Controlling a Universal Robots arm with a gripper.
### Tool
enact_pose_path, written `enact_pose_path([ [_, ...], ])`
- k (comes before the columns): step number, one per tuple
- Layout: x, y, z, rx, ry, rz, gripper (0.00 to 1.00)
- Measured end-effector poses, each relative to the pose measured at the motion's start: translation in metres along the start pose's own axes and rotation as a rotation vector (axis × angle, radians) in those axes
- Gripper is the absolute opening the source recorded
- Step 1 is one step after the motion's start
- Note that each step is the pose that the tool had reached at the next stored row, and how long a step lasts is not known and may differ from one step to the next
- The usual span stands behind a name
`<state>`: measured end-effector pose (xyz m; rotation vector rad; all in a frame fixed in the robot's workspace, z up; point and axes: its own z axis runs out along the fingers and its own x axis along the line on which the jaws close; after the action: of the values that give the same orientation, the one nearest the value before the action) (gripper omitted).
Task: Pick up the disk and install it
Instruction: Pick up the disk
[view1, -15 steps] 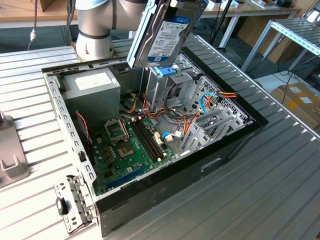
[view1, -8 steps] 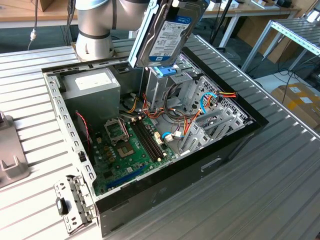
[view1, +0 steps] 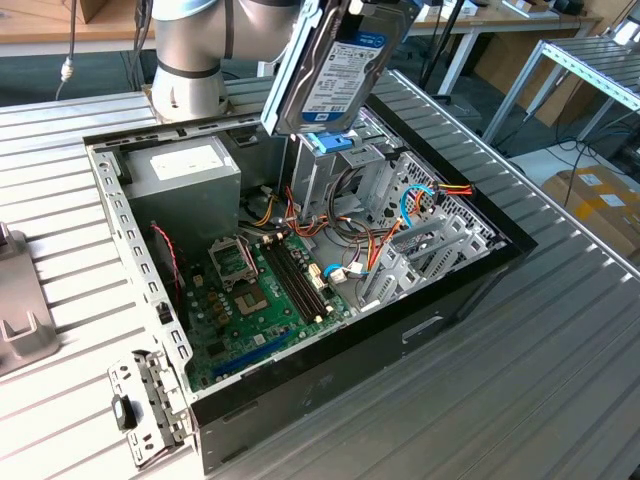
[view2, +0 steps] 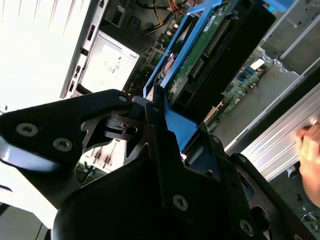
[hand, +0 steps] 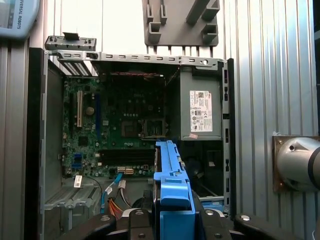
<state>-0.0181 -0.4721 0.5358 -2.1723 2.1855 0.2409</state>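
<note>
- The picking-up half of the job looks done to us: the claw (hand: 172, 222) is clamped on the disk (view1: 335, 70), and both wrist views show its jaws pressing the light blue carrier from either side
- The disk hangs in the air above the open computer case (view1: 130, 230), tilted, with its labelled face turned towards the exterior view; it is clear of the slatted surface (view1: 520, 380) that the case lies on
- It sits over the end of the case that holds the grey metal drive cage (view1: 320, 180), just above that cage; we see no part of the disk inside a bay
- In the first wrist view we look along the carrier's edge down into the case, where the motherboard (hand: 120, 125) and the power supply (hand: 200, 112) lie on its floor, well below the disk
- The installing half is not yet done, as we judge it: the disk is not seated anywhere, and we cannot make out any contact between it and the case
- We put the task at roughly its midpoint, with the disk lifted and carried over the case but not fitted
</note>
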Motion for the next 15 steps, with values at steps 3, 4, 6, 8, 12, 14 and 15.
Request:
enact_pose_path([
  [3,0.0000,-0.0014,-0.0001,0.0000,0.0001,0.000,0.37],
  [4,0.0000,-0.0020,-0.0001,0.0000,0.0001,0.000,0.37],
  [6,0.0007,-0.0031,-0.0002,0.0000,0.0001,0.000,0.37],
  [8,0.0036,-0.0044,-0.0006,0.0000,0.0000,0.000,0.37],
  [12,0.0074,-0.0060,-0.0010,0.0000,0.0000,0.000,0.37],
  [14,0.0082,-0.0063,-0.0010,0.0000,0.0000,0.000,0.37],
  [15,0.0085,-0.0064,-0.0011,0.0000,0.0000,0.000,0.37],
])
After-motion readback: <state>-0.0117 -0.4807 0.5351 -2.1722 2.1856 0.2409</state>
